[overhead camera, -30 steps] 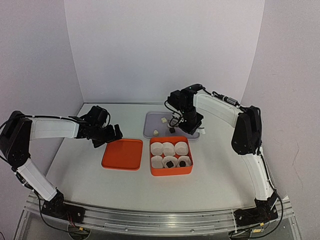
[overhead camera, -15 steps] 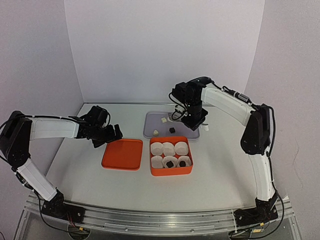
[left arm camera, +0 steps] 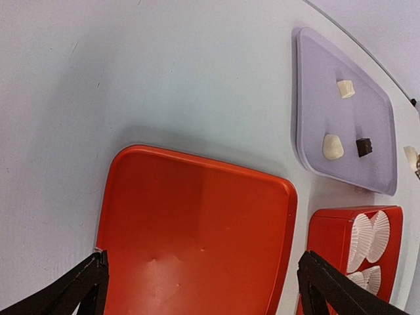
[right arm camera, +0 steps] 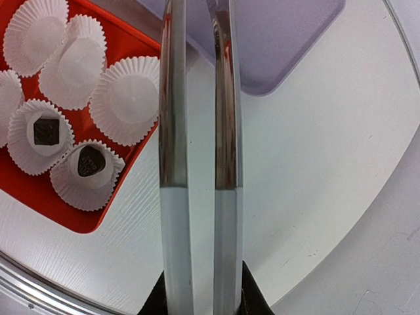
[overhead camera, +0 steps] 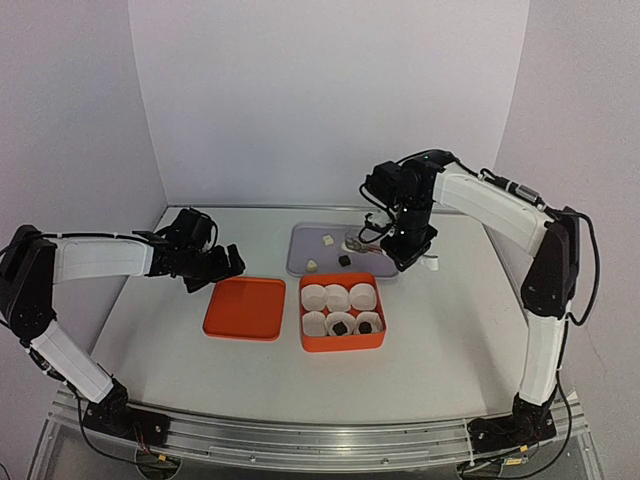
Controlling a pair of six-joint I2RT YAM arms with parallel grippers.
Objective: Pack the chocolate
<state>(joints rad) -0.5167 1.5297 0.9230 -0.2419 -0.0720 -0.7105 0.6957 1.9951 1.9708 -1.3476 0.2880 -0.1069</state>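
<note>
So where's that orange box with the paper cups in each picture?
Top external: the orange box sits centre, just nearer than the lavender tray.
Left wrist: bottom right corner, partly cut off.
Right wrist: top left, partly cut off.
Shared landmark: the lavender tray beside it.

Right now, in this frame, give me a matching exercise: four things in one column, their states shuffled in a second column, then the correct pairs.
Things:
1. left gripper
2. right gripper
3. lilac tray
4. orange box

States:
a. holds six paper cups, two filled with dark chocolates
b. open, aimed at the orange lid
c. carries two cream chocolates and one dark piece
d. shut on metal tongs

Pairs: 1-b, 2-d, 3-c, 4-a
</note>
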